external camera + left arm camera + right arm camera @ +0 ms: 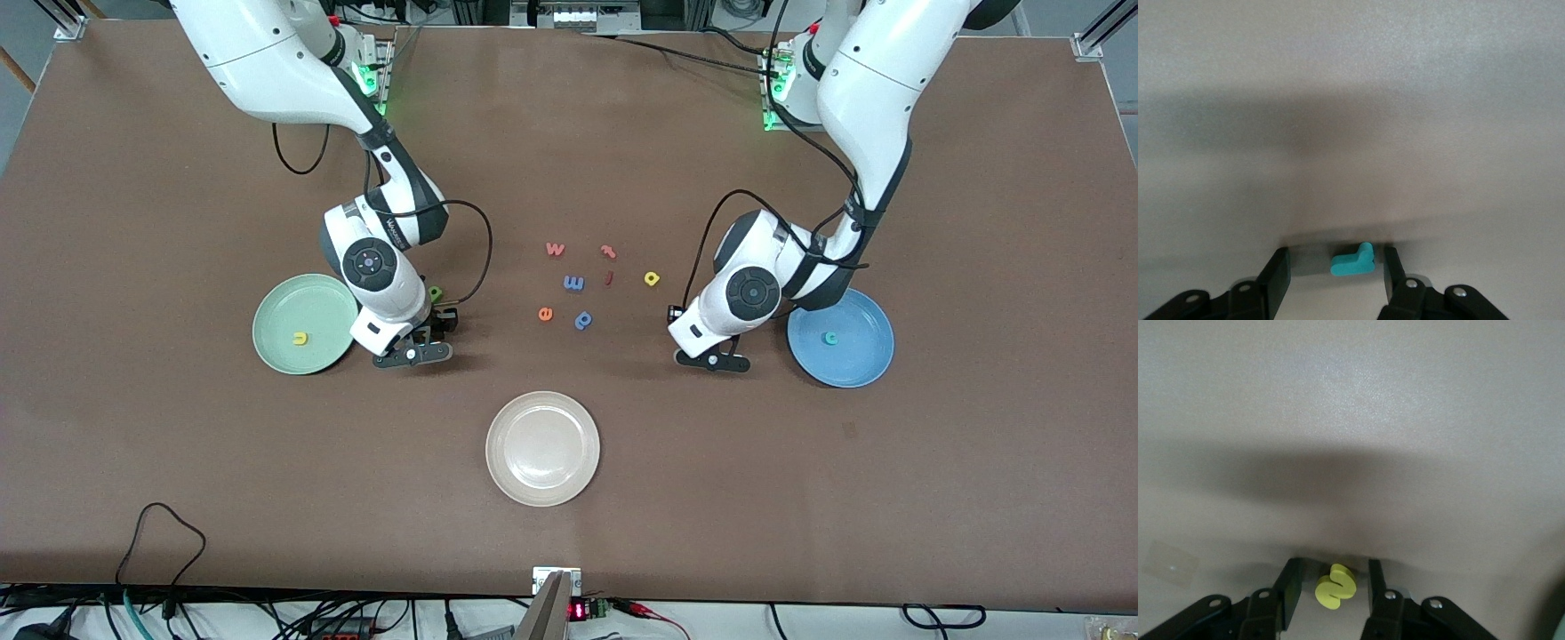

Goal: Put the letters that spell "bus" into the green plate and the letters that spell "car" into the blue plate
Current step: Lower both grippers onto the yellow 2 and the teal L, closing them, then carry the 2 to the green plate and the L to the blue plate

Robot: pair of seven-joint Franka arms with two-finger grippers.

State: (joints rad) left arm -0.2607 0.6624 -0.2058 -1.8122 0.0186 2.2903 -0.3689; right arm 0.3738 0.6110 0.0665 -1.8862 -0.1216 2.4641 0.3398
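**Two letters straddled, two plates waiting**

Brown bench (178,444) stretches under both arms, and both of them are down low at work on it. We see the left gripper (1336,255) just beside the round medium-blue plate (858,356), its jaws apart on either side of the small teal foam r (1353,261), which lies on the bench unclamped. A teal c (830,338) lies in that plate.

The right gripper (1333,563) sits just beside the round pale-green plate (284,307) and straddles the yellow foam s (1336,590); it is not yet clamped on it. A yellow u (300,338) lies in the green plate.

We judge this the pick-up step for both arms. Next, each needs a firm pinch, a lift, and a short carry over its own plate. After that, the green b (435,292) beside the right arm's wrist and the yellow ring-like a (652,278) in the middle cluster remain.
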